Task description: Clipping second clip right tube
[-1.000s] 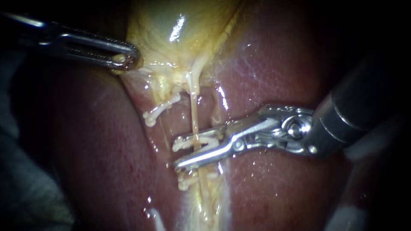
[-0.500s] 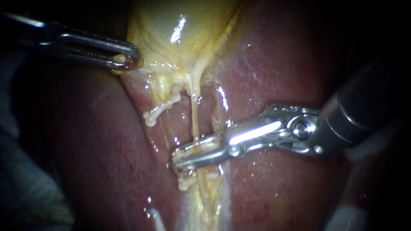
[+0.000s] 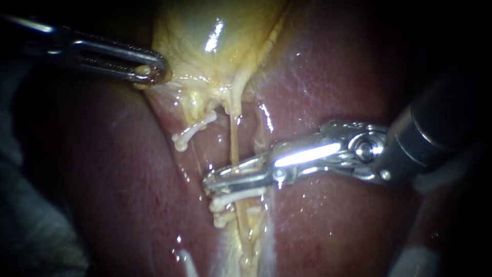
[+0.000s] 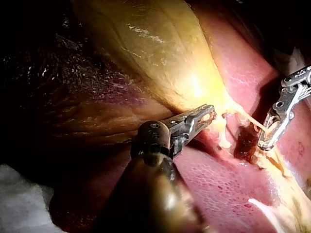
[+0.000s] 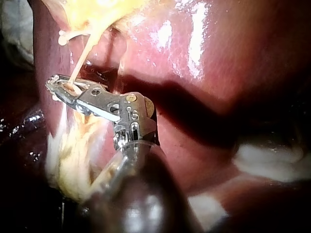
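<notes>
While left instrument (image 3: 151, 73) grips the gallbladder (image 3: 205, 31), right instrument (image 3: 211, 182) seems clamped across the right tube (image 3: 234, 146) just above a clip (image 3: 241, 196).

Darkness is closing in around the lit field in the endoscope view. A greyish, crumpled cloth (image 3: 31, 225) is lying in shadow at the lower left, against the edge of the liver (image 3: 118, 195). A pale patch (image 3: 412, 259), too blurred to name, is showing at the lower right. Strong light is glinting in white streaks on the wet liver. In the left wrist view a white cloth (image 4: 19, 206) is lying beside the liver's dark edge. In the right wrist view whitish material (image 5: 272, 153) is sitting in shadow next to the liver.
</notes>
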{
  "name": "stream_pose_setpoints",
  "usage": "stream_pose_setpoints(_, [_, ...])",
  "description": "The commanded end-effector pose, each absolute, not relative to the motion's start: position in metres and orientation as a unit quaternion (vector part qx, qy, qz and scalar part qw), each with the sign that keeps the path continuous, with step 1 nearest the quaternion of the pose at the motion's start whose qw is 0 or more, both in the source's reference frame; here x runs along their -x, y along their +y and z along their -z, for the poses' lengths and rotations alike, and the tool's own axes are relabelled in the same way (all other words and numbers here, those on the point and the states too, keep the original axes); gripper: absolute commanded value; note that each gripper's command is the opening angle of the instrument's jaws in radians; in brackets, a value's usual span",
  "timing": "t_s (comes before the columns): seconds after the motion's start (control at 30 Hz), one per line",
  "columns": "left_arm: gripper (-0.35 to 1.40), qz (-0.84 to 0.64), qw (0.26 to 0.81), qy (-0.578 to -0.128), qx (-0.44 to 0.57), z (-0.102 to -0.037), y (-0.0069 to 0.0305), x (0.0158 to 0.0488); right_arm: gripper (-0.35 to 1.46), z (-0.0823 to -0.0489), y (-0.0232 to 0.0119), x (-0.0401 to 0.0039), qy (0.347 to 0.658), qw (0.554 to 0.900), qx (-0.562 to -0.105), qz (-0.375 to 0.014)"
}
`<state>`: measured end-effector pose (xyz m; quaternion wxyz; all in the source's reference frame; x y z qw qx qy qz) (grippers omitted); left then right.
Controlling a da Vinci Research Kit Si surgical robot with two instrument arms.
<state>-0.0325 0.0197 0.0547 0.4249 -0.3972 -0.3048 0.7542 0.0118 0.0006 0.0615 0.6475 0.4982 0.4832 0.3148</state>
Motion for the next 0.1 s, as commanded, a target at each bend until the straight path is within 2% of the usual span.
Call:
stream_pose_setpoints(0.03, [-0.35, -0.754, 0.425, -0.305, 0.397, -0.0546, 0.0197, 0.0325, -0.35, -0.0618, 0.0005, -0.0118, 0.483, 0.648, -0.498, -0.314])
stream_pose_setpoints(0.1, [-0.35, -0.754, 0.425, -0.305, 0.397, -0.0547, 0.0197, 0.0326, -0.35, -0.0621, 0.0005, -0.0118, 0.483, 0.648, -0.497, -0.314])
